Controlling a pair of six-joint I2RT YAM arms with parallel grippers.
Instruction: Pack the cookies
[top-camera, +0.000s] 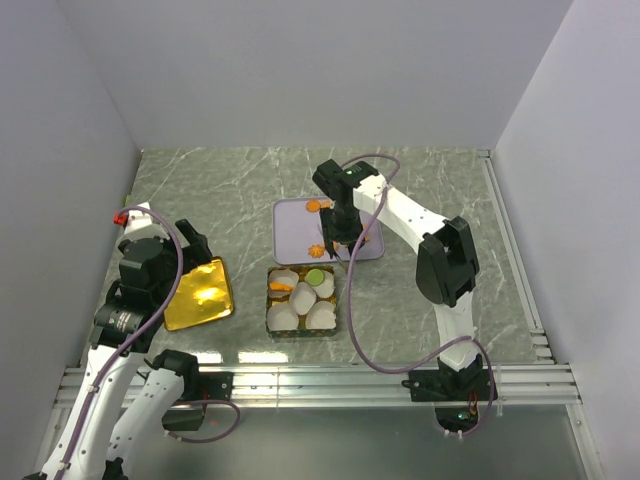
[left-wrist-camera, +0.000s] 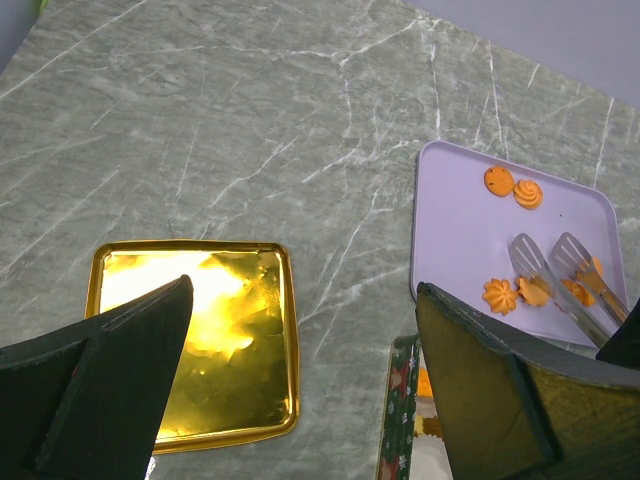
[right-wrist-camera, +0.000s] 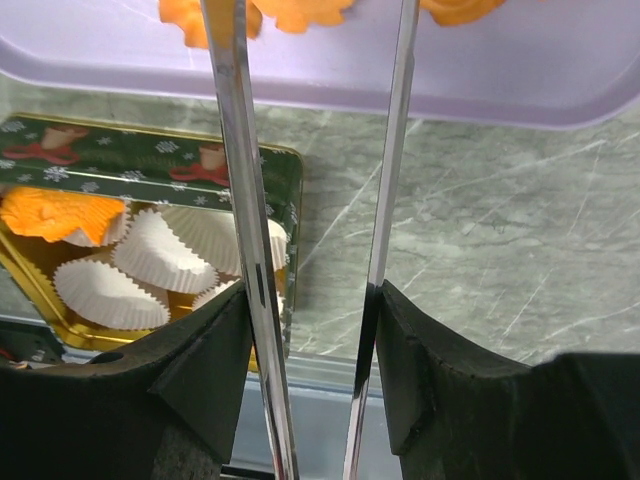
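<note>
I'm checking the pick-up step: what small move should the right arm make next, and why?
Probably lower the tongs and squeeze them on one of the orange cookies. The right gripper holds the tongs with tips spread just over them on the purple tray, apparently none gripped yet, and most paper cups in the tin are empty.

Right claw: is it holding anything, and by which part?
Yes: the right claw pinches metal tongs across both arms, well back from the tips, which reach over the purple tray.
</note>
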